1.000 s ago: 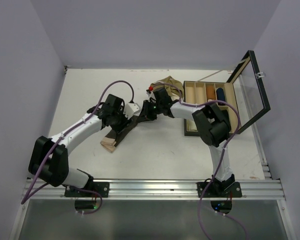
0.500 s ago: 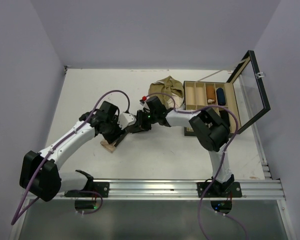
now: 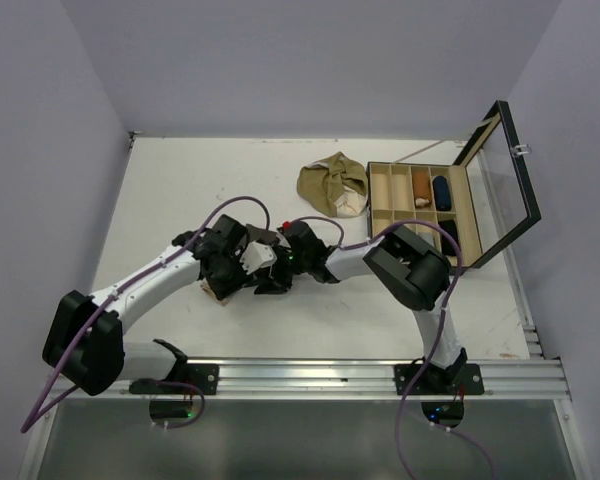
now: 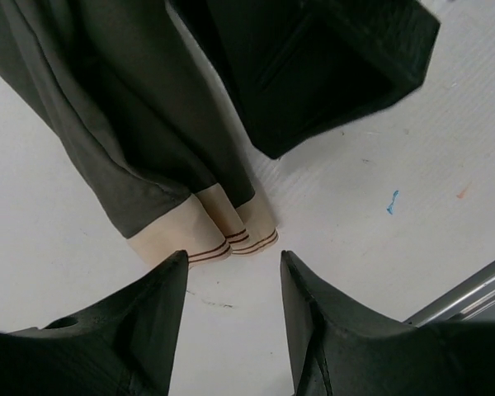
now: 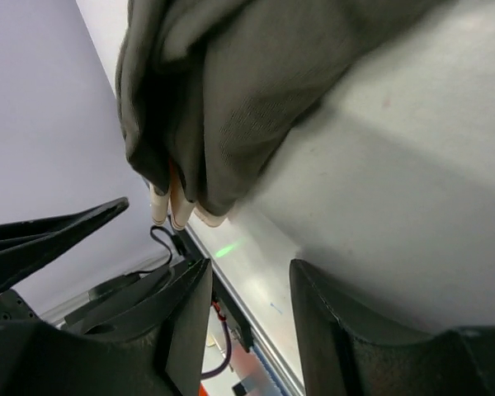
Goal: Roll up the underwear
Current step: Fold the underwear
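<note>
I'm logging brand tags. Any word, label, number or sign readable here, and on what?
No readable text anywhere.
Beige waistband of the dark brown cloth boxer briefs: only thin brown stripes, no lettering.
Small blue mark on the white table: a scribble, not a character.
Black-lidded wooden compartment box: no label visible.

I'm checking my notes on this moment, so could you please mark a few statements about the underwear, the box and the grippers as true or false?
1. The lid of the box stands open. True.
2. The tan underwear lies in the box. False: it lies bunched on the table, beside the box.
3. The left gripper grips the dark underwear. False: its jaws stand apart and empty, just short of the waistband.
4. The waistband is beige with thin stripes. True.
5. The right gripper is shut. False: its jaws stand apart with nothing between them.
</note>
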`<state>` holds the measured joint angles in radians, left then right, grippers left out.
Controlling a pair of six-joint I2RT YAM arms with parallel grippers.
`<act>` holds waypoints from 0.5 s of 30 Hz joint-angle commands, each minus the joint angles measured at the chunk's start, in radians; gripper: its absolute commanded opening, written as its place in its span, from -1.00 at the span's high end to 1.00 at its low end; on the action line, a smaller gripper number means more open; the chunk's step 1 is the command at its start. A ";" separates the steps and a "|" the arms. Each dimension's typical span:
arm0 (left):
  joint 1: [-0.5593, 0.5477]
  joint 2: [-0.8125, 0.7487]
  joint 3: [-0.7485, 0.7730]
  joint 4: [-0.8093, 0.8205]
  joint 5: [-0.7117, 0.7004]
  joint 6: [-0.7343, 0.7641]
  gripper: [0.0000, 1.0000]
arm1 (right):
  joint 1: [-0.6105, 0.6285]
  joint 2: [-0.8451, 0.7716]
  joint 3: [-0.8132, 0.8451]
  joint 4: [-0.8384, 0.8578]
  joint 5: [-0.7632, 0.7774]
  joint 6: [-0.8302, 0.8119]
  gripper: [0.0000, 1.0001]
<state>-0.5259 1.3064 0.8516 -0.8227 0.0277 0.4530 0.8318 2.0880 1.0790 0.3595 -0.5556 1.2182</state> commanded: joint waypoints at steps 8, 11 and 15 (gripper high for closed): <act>-0.022 0.036 -0.043 0.100 -0.106 -0.028 -0.02 | 0.043 0.084 0.018 0.042 0.089 0.107 0.15; -0.022 0.039 -0.057 0.129 -0.123 -0.033 0.02 | 0.040 0.112 0.030 0.061 0.095 0.115 0.16; -0.022 0.039 -0.059 0.149 -0.121 -0.039 0.05 | 0.039 0.142 0.047 0.079 0.103 0.127 0.16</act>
<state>-0.5446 1.3449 0.7963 -0.7383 -0.0731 0.4366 0.8764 2.1735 1.1194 0.4793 -0.5404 1.3441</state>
